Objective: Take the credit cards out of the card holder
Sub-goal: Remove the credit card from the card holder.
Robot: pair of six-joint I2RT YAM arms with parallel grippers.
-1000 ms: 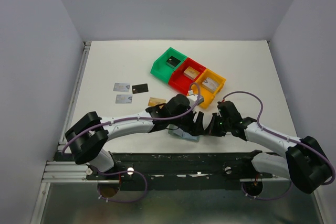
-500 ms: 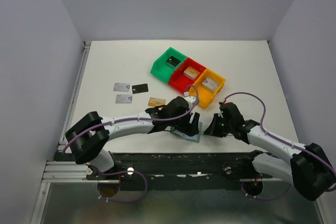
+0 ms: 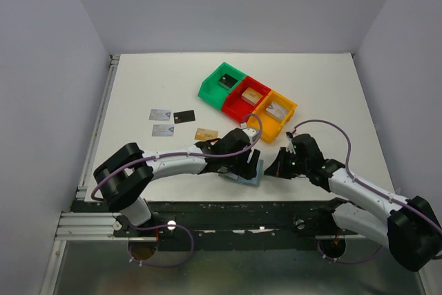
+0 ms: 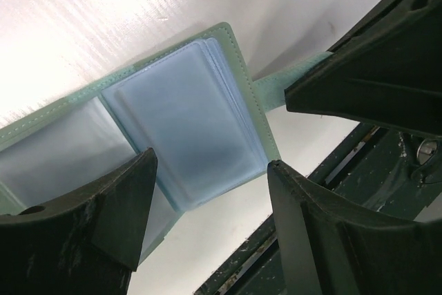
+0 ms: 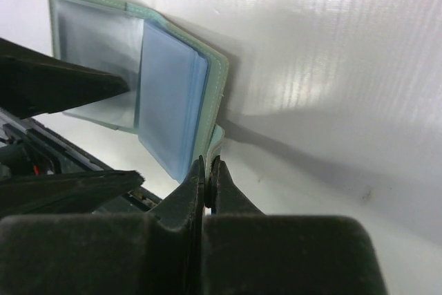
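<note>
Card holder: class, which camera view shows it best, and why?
Left wrist: the card holder lies open, clear slots facing the camera, between the open left gripper. Right wrist shows it obliquely, its tab pinched by the right gripper. Top view: mostly hidden under the left gripper.

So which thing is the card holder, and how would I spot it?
Look at the middle of the near edge of the white table. The card holder lies open there, between the open fingers of the left gripper, one flap pinched by the right gripper. It is pale blue-green with clear pockets, unlike the loose cards and bright plastic bins farther back.
</note>
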